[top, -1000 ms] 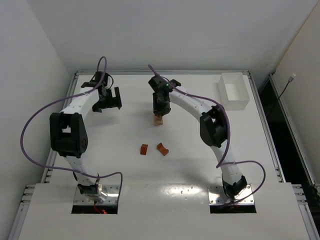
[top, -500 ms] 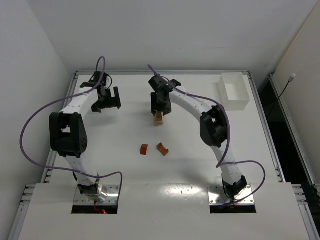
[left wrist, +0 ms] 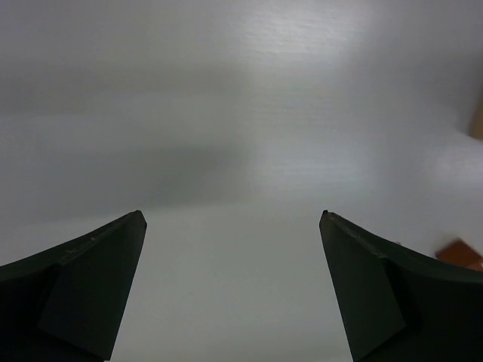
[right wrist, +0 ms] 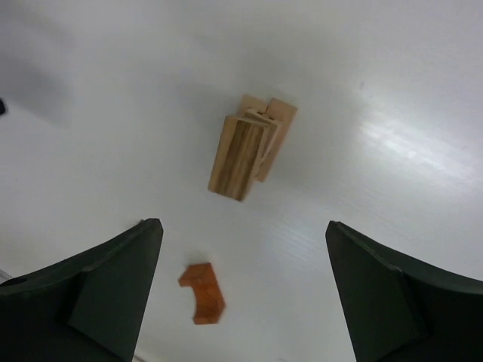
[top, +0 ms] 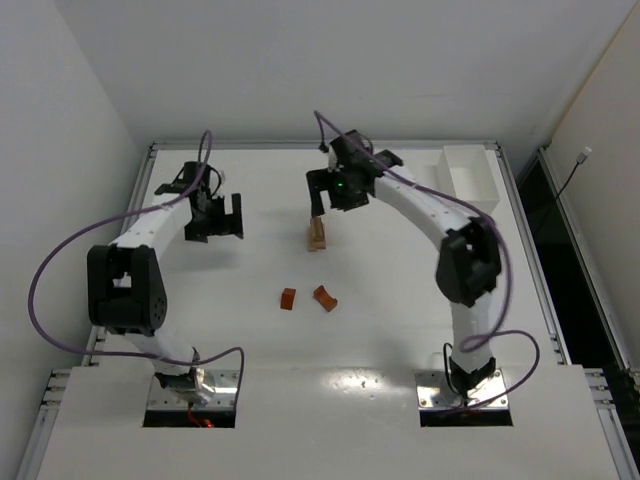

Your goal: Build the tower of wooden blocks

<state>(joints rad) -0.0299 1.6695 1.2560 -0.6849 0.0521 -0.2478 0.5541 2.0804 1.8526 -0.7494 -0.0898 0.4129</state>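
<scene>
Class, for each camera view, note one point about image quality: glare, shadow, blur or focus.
Top external: sharp, small glare spots on the table at its near edge. Left wrist: soft focus, a grey shadow band, a reddish block blurred at the right edge. Right wrist: the stacked pale blocks show crisp grain; sheen brightens the right side.

Right gripper (top: 318, 203), jaws apart, is lifting clear of the wood block tower (top: 317, 238); left gripper (top: 224, 220) is drifting slightly toward the bases.
</scene>
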